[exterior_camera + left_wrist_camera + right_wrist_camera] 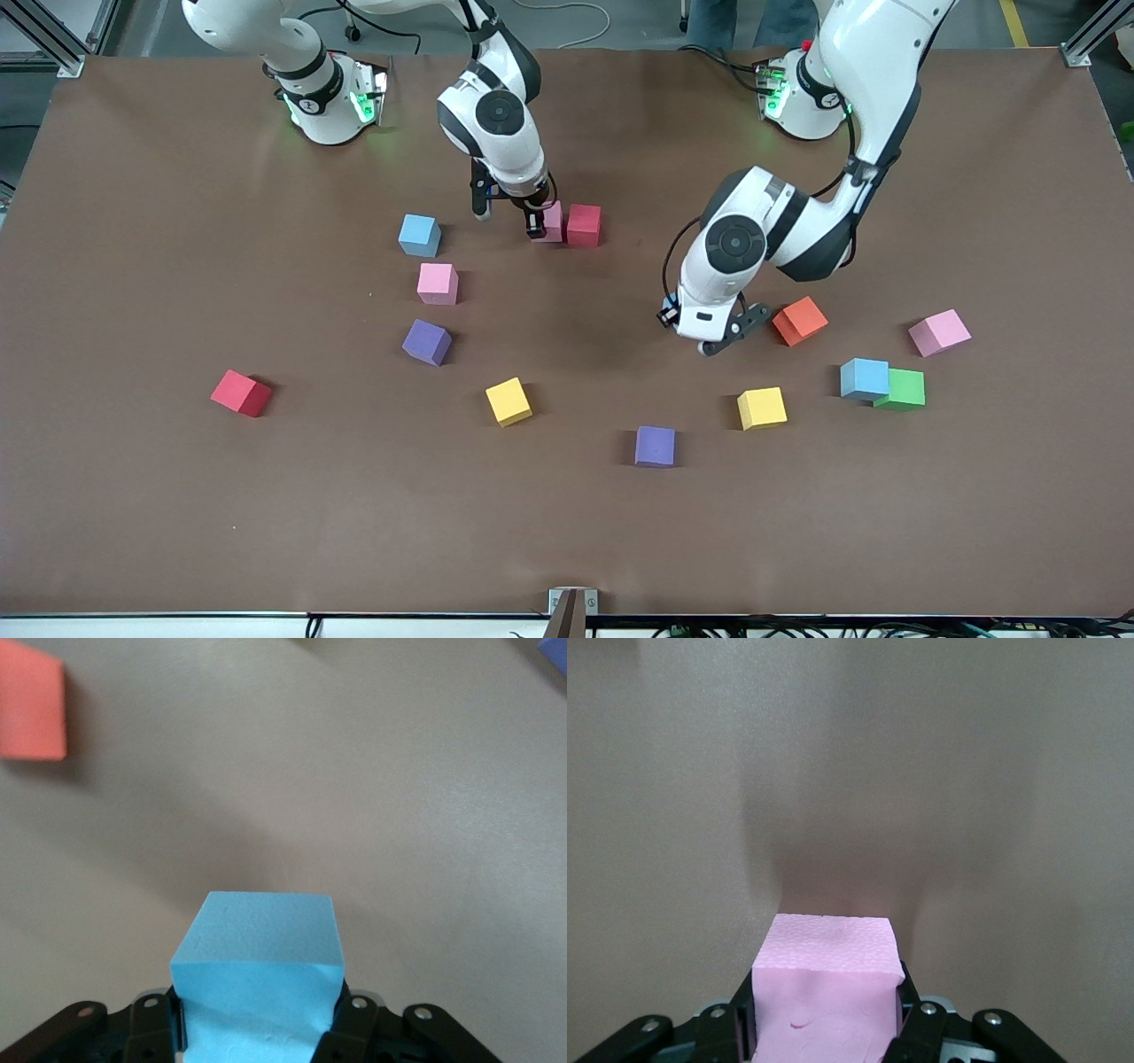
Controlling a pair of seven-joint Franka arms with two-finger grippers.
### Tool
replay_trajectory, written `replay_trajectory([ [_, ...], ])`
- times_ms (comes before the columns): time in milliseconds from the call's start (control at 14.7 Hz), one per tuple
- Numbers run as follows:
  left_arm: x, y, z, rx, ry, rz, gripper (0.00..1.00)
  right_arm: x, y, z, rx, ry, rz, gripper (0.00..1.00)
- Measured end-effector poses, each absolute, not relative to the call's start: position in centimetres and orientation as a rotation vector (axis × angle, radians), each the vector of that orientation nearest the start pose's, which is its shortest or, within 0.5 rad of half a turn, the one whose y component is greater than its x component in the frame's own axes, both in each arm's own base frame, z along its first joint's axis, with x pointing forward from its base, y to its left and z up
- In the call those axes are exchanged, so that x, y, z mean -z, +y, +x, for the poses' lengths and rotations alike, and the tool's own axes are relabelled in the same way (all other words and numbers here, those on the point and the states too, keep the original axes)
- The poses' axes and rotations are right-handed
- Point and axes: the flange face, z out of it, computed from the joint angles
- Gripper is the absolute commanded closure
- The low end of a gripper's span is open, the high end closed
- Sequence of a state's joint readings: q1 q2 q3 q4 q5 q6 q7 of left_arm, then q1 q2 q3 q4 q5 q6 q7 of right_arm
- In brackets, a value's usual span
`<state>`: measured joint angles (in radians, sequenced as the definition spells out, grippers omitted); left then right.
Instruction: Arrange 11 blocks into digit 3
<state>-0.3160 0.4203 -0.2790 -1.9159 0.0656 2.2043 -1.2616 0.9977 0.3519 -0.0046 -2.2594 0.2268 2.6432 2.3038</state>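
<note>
Several foam blocks lie scattered on the brown table. My right gripper (542, 223) (824, 1010) is shut on a pink block (554, 220) (826, 970), which stands against a red block (583, 224) in the middle of the table near the bases. The left gripper (728, 335) (257, 1019) is shut on a light blue block (257, 948); the hand hides that block in the front view. An orange block (800, 320) (32, 707) lies just beside the left hand, toward the left arm's end.
Loose blocks: light blue (419, 235), pink (438, 283), purple (427, 342), red (241, 392), yellow (508, 401), purple (655, 446), yellow (762, 408), light blue (865, 379) touching green (902, 389), pink (939, 333).
</note>
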Motion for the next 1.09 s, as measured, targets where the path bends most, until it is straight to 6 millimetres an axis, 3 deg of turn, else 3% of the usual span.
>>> replay_trajectory([
  [204,-28.1,-35.7,49.3,-0.189,-1.219,-2.818,0.76,-20.6,45.2,30.2,-0.175,2.149,-2.256,1.00],
  [409,-27.5,-37.6,47.0,-0.202,-1.480,-2.665,0.75,-20.6,45.7,30.4,-0.178,2.169,-2.243,1.00],
  [613,-26.2,-38.5,44.6,-0.200,-1.633,-2.579,0.75,-20.6,45.9,30.6,-0.180,2.180,-2.238,1.00],
  [1090,-23.4,-40.2,35.0,-0.186,-1.979,-2.430,0.73,-20.6,46.0,30.7,-0.181,2.189,-2.228,0.99],
])
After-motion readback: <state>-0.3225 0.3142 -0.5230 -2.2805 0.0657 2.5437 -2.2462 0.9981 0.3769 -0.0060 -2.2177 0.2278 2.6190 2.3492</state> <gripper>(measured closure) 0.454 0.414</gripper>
